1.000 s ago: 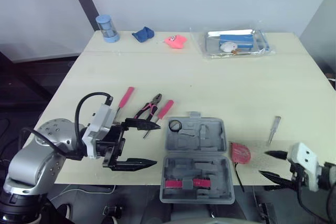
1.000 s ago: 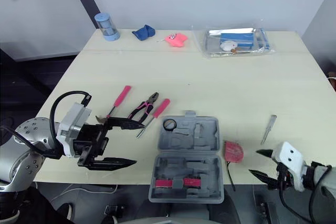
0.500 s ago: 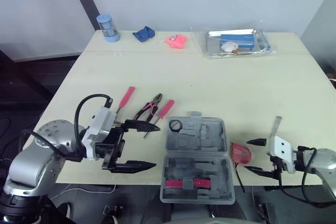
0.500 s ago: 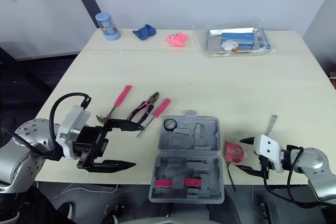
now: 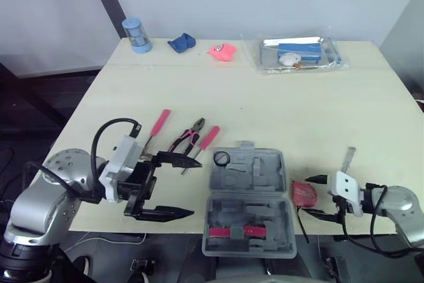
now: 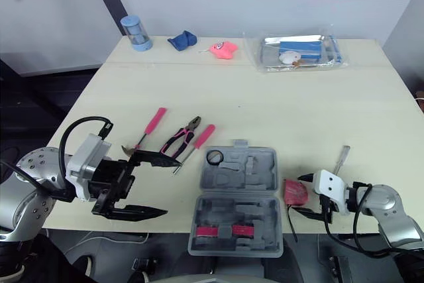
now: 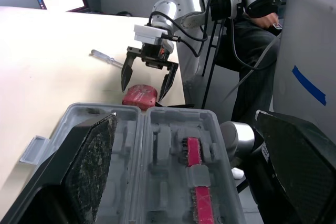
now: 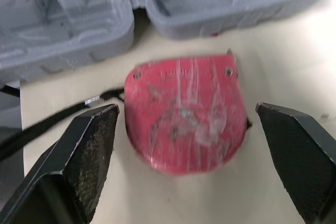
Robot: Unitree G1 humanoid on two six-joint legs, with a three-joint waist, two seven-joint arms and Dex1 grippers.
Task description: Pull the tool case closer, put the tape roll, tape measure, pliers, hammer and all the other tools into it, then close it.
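The grey tool case (image 5: pixel 248 200) lies open at the table's front edge, with a black tape roll (image 5: pixel 220 158) in its far half and a pink-handled tool (image 5: pixel 232 231) in its near half. Just right of it lies the red tape measure (image 5: pixel 303 192); my right gripper (image 8: pixel 186 108) is open with a finger on each side of it, not touching. Pink-handled pliers (image 5: pixel 187 138), a pink-handled screwdriver and a pink-handled hammer lie left of the case. A small clear-handled screwdriver (image 5: pixel 347 159) lies further right. My left gripper (image 5: pixel 195 187) hangs open left of the case, holding nothing.
Along the far edge stand a blue cup (image 5: pixel 136 35), a blue cloth (image 5: pixel 180 43), a pink object (image 5: pixel 222 52) and a metal tray in a clear bag (image 5: pixel 298 54). The case and both grippers sit close to the table's near edge (image 5: pixel 99 230).
My right gripper has moved left along the front edge, from right of the tape measure to straddling it. The left gripper has barely shifted.
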